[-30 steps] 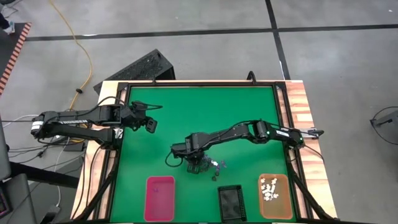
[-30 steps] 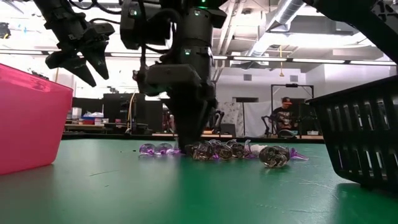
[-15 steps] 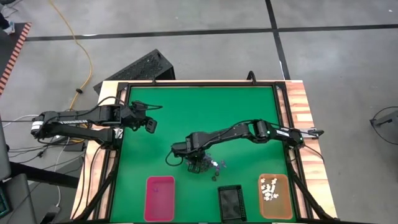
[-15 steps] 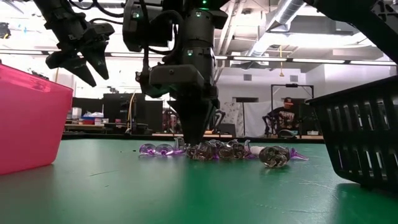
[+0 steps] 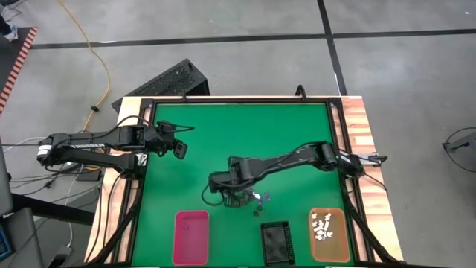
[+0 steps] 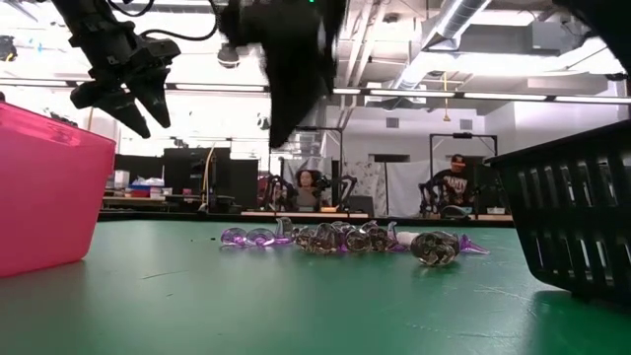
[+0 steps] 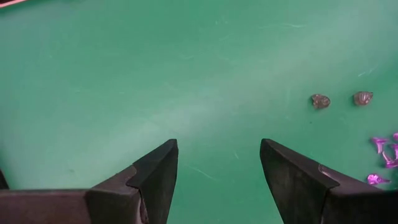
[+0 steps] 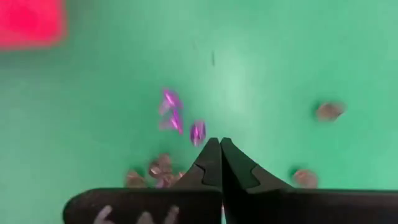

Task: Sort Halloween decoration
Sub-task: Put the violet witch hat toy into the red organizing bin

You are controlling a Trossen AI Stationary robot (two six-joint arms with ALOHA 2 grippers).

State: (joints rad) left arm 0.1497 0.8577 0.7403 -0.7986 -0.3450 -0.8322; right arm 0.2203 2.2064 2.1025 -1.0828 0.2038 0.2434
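Note:
The Halloween decoration is a small heap of purple and dark trinkets [image 5: 254, 199] lying on the green mat [image 5: 238, 134], seen edge-on in the low view [image 6: 355, 240]. My right gripper [image 5: 225, 196] is shut and hangs well above the heap's left end [image 6: 281, 133]. In its wrist view the fingertips [image 8: 219, 142] are closed. No trinket sits between them. A purple trinket [image 8: 198, 132] shows just past the tips. My left gripper [image 5: 178, 149] waits open above the mat's left part [image 7: 219, 165].
Along the near edge stand a pink tray [image 5: 191, 237], a black tray [image 5: 276, 242] and an orange tray [image 5: 328, 246] holding several white trinkets. Two dark trinkets [image 7: 320, 101] lie apart on the mat. A black frame [image 5: 338, 149] rims the table.
My right gripper stood with its fingers down in the heap's left end, partly open. It then shut as it rose quickly clear of the mat, tipping and rolling a little. The heap looks the same as before.

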